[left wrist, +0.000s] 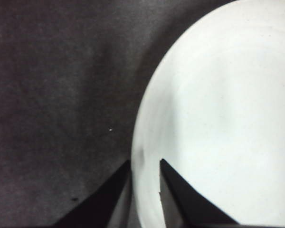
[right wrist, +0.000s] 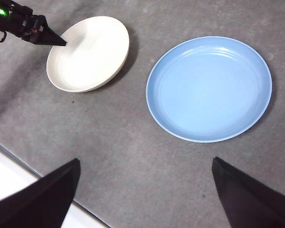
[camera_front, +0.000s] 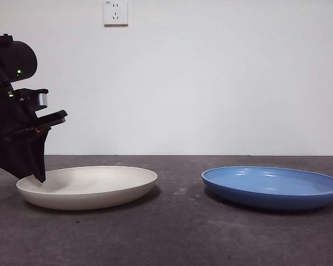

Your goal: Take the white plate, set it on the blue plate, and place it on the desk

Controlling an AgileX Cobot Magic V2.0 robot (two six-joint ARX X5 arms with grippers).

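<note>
None of the 3 steps looks finished: the white plate [camera_front: 87, 185] lies flat on the desk [camera_front: 177, 233] at the left, well apart from the blue plate [camera_front: 273, 185] at the right. The left claw [left wrist: 145, 166] straddles the white plate's left rim, 1 jaw outside and 1 inside, narrowly spread and not yet pinching. The right claw [right wrist: 145, 164] waits high above, jaws wide. The white plate is matte cream, shallow, with a low curved rim. Lifting, stacking and setting down remain.
</note>
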